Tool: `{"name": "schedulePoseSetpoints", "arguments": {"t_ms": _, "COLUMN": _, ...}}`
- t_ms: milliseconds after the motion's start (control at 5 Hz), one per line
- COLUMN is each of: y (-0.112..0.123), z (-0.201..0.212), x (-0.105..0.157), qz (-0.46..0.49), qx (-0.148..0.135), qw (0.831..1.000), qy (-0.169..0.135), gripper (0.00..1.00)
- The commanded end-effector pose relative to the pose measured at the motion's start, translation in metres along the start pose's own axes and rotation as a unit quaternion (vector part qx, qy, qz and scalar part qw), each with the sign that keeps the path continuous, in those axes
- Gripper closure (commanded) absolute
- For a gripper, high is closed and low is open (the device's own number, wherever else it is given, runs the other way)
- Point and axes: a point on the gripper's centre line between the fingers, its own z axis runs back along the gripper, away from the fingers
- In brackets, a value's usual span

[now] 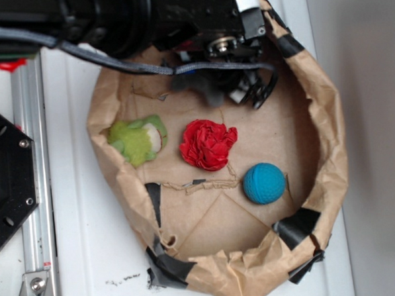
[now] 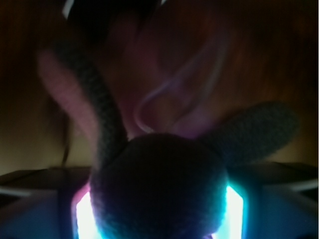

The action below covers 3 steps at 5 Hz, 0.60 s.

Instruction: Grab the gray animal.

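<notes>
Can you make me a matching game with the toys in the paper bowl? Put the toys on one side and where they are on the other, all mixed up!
Toys:
1. green plush
2. red paper flower
3. blue ball
4. gray animal

Places:
A. under the gripper, at the top of the bowl
B. in the middle of the bowl
C. against the left wall
D. lower right, near the black tape

Pairs: 1-C, 2-B, 3-D, 4-A
</notes>
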Motion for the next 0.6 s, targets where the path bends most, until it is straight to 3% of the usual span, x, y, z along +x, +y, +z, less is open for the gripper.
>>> {"name": "schedulePoseSetpoints", "arguments": {"t_ms": 0, "y": -0.038, "z": 0.113, "x": -0.019, "qz": -0.185, "qx": -0.078, "qw": 0.98, "qy": -0.012, "gripper": 1.0}}
{"name": "schedulePoseSetpoints", "arguments": {"t_ms": 200, "y": -0.052, "z": 0.133, "x": -0.031, "qz": -0.279, "qx": -0.046, "qw": 0.959, "qy": 0.007, "gripper": 1.0}}
{"name": "schedulePoseSetpoints", "arguments": {"t_ms": 400, "y": -0.06, "z": 0.146, "x": -0.041, "qz": -0.327, "qx": -0.048, "qw": 0.944, "qy": -0.008, "gripper": 1.0}}
